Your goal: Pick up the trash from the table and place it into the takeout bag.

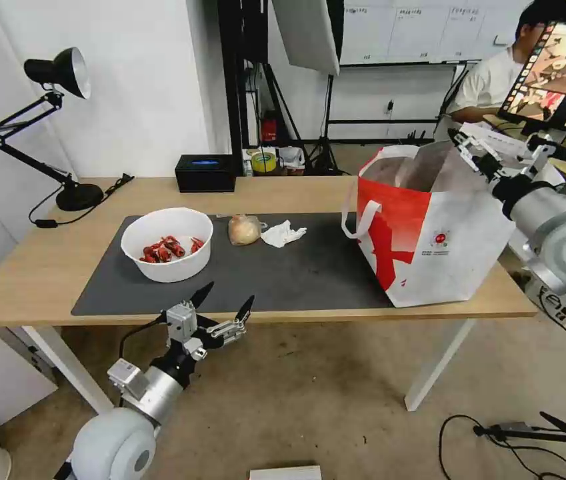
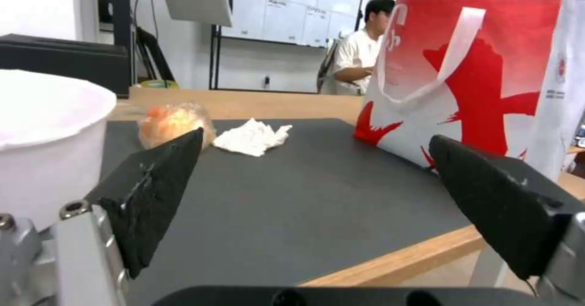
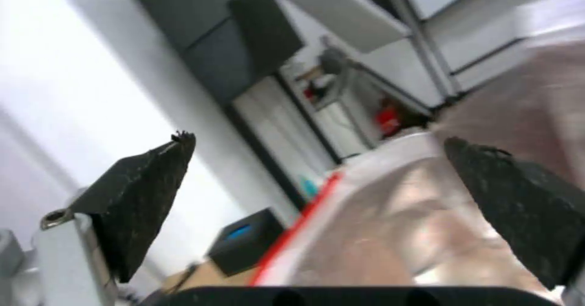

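On the table's dark mat [image 1: 309,273] stand a white bowl [image 1: 169,243] of red shells, a small clear bag [image 1: 244,229] with a beige lump, and a crumpled tissue [image 1: 283,234]. The red-and-white takeout bag [image 1: 429,227] stands open at the mat's right end. My left gripper [image 1: 226,300] is open at the table's front edge, just right of the bowl, with nothing in it. Its wrist view shows the bowl [image 2: 49,132], clear bag [image 2: 173,123], tissue [image 2: 251,136] and takeout bag [image 2: 481,68] past the gripper [image 2: 317,136]. My right gripper [image 1: 471,150] is open over the bag's far right rim; between the spread fingers of that gripper [image 3: 318,139] lies the foil lining [image 3: 396,219].
A black box [image 1: 205,173] sits at the table's back edge, and a black desk lamp [image 1: 77,195] with its cable stands at the back left. A monitor [image 1: 563,73] and desk clutter crowd the right side behind the bag. Cables lie on the floor at the right.
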